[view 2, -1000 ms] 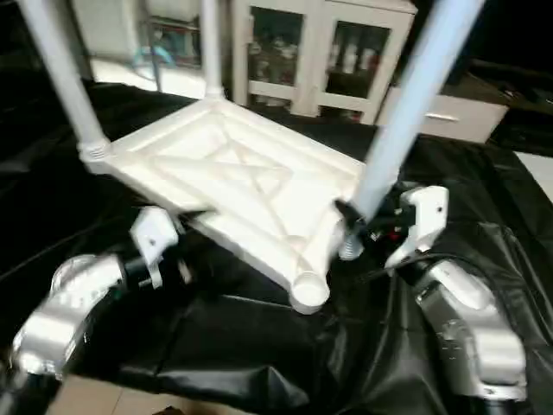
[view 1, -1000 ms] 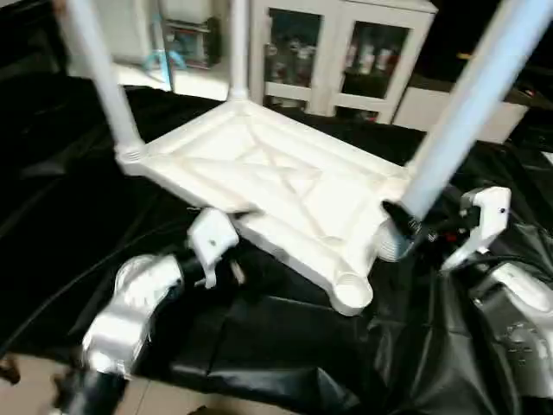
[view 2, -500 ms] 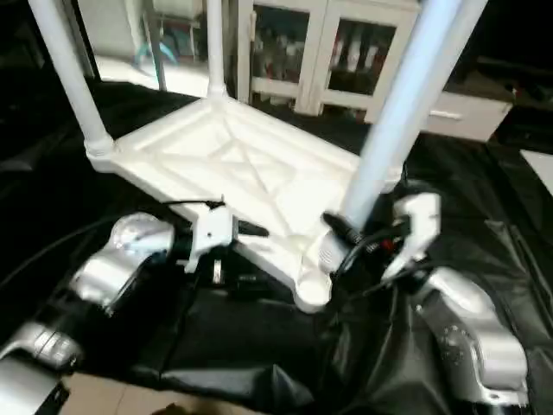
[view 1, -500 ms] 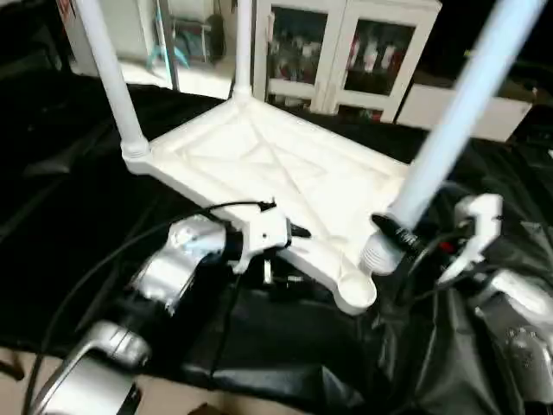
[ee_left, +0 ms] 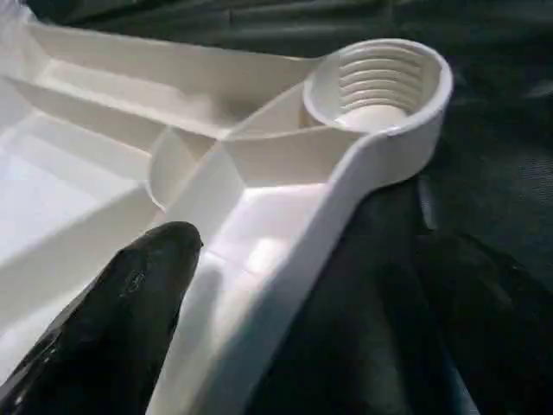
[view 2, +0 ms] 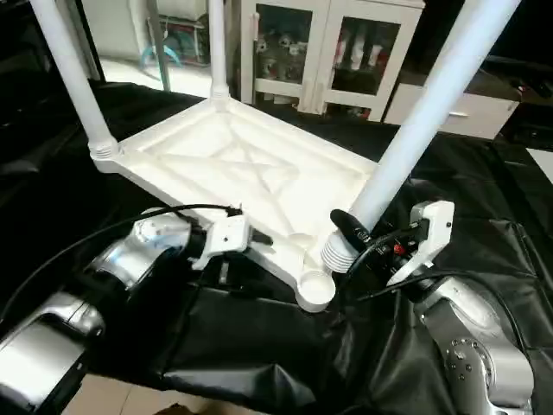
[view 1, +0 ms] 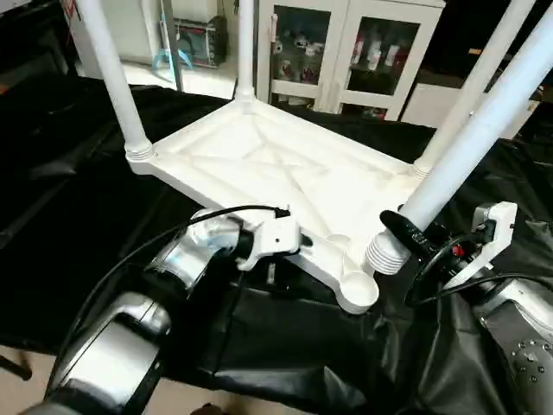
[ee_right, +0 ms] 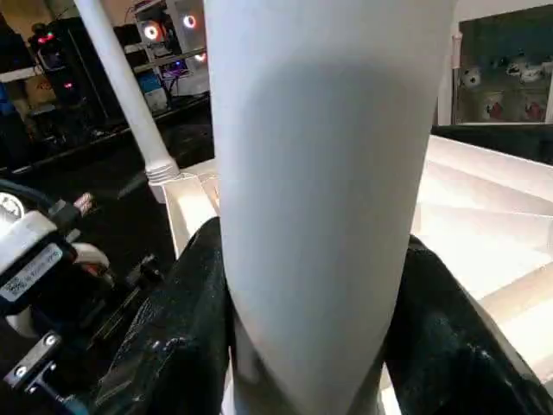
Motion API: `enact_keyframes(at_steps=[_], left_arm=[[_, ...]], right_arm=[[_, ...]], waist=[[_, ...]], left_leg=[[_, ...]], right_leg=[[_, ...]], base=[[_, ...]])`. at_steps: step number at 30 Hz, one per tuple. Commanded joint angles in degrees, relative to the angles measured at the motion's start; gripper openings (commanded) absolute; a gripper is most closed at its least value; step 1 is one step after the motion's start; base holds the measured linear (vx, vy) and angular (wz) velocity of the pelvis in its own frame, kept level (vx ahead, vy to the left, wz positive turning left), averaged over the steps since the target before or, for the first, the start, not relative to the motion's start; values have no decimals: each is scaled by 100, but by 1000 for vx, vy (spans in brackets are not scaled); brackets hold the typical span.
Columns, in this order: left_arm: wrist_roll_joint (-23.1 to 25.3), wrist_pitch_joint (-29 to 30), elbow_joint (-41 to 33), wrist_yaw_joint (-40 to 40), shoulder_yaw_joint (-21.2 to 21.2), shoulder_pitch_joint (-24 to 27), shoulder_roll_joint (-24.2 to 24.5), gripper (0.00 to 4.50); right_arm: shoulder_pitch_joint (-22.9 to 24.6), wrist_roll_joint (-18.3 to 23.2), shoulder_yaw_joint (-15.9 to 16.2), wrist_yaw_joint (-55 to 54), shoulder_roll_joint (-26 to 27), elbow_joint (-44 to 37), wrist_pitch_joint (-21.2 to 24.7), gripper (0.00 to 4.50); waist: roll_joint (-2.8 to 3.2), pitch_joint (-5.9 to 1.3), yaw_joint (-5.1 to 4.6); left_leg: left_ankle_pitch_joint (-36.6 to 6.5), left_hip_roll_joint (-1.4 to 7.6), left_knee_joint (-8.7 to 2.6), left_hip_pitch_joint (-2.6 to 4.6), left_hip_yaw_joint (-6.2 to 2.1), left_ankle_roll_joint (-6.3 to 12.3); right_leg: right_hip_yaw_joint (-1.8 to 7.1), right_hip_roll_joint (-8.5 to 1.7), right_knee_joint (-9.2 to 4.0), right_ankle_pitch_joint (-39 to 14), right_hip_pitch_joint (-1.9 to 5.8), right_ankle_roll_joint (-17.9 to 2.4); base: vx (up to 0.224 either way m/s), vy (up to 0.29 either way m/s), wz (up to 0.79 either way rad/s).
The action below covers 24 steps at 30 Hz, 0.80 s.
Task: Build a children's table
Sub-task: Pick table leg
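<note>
Three legs (view 1: 117, 82) cut off above, tabletop (view 1: 276, 173) upturned

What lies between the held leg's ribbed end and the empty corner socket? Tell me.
Nothing: in the left eye view the leg ends beside the socket, only black sheet below.

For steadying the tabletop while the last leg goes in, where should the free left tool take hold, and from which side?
Best on the near rim of the tabletop, beside the empty corner socket, coming from the robot's left. The rim is a thin raised wall that open fingers can straddle, and the left tool is already there; the right tool holds the last leg just beside that socket.
</note>
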Motion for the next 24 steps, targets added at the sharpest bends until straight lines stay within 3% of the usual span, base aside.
enact_keyframes(at_steps=[1, 5, 8, 9, 11, 12, 17, 24], left_arm=[[164, -226, 199, 92, -109, -142, -77, 450], [463, -479, 477, 116, -329, -311, -114, 450], [667, -650, 694, 166, -425, -433, -134, 421], [696, -687, 785, 213, -402, -480, -160, 421], [715, -715, 871, 281, -374, -527, -189, 403], [735, -729, 919, 344, -367, -558, -206, 391], [871, -821, 1062, 437, -437, -647, -230, 358], [1225, -1071, 1275, 573, -611, -777, -289, 293]], right_arm=[[23, 57, -69, -55, -28, -199, 42, 188], [30, 59, -48, -56, -40, -231, 54, 188], [40, 19, -21, -21, -68, -223, 31, 188], [42, 13, -13, -18, -67, -221, 25, 188], [53, 6, 0, -15, -64, -227, 19, 188], [72, -4, 16, -10, -62, -238, 13, 188], [189, -73, 117, 49, -57, -275, -33, 188], [254, -156, 219, 91, -81, -308, -82, 188]], waist=[[1, -349, 17], [8, -342, 19], [14, -344, 16], [49, -348, 21], [20, -343, 18], [42, -346, 21], [40, -343, 28], [57, -340, 25]], left_leg=[[-855, 441, -409, 153, -188, 226], [-902, 449, -413, 161, -189, 256], [-930, 453, -416, 170, -192, 233], [-941, 454, -415, 168, -199, 223], [-955, 455, -418, 167, -194, 222], [-947, 450, -414, 164, -195, 227], [-925, 458, -413, 160, -203, 290], [-1060, 466, -425, 163, -209, 236]], right_leg=[[298, -644, -400, 296, 235, -1335], [299, -649, -420, 165, 227, -1323], [297, -646, -419, 167, 222, -1345], [297, -652, -413, 178, 225, -1352], [298, -656, -412, 238, 232, -1389], [297, -656, -407, 255, 231, -1398], [297, -656, -407, 355, 237, -1408], [298, -658, -433, 103, 231, -1391]], base=[[0, 0, 0], [0, 0, 0], [0, 0, 0], [0, 0, 0], [0, 0, 0], [0, 0, 0], [0, 0, 0], [0, 0, 0]])
